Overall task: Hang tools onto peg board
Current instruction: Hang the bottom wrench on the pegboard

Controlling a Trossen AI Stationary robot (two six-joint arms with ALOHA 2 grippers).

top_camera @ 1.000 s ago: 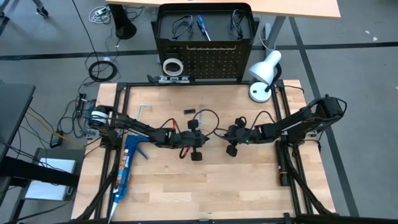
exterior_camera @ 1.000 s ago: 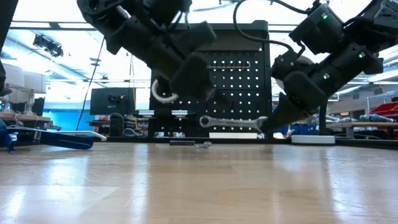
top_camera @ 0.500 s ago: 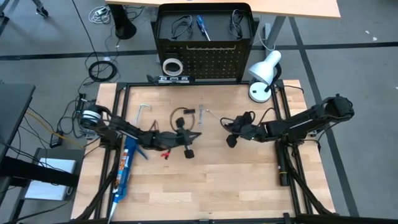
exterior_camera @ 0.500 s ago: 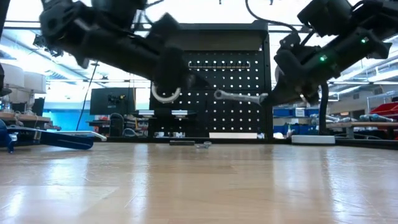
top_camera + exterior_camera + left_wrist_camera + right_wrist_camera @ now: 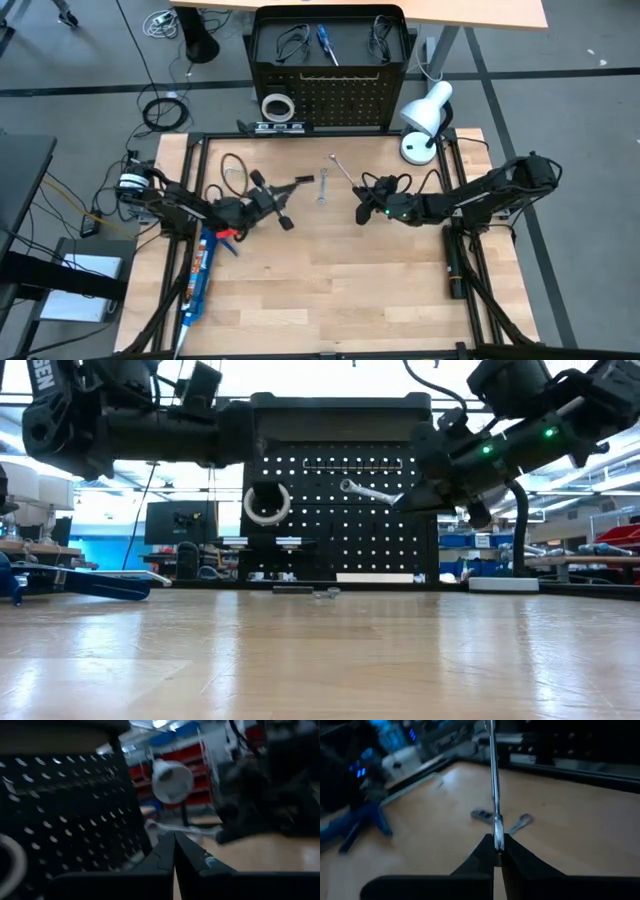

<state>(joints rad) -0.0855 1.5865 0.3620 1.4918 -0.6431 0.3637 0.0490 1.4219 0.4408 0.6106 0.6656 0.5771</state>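
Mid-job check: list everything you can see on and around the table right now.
peg board: one, black, upright at the table's far edge
tape ring: one, white, board's lower left
screwdriver: one, blue-handled, near the board's top
wire loops: two, black, either side of the screwdriver
held wrench: one, silver, raised before the board
loose wrench: one, silver, lying mid-table
desk lamp: one, white, far right corner
long blue item: one, table's left side
table: one, light wood
left tool: dark, shut, empty, left of centre
right tool: dark, shut on the held wrench
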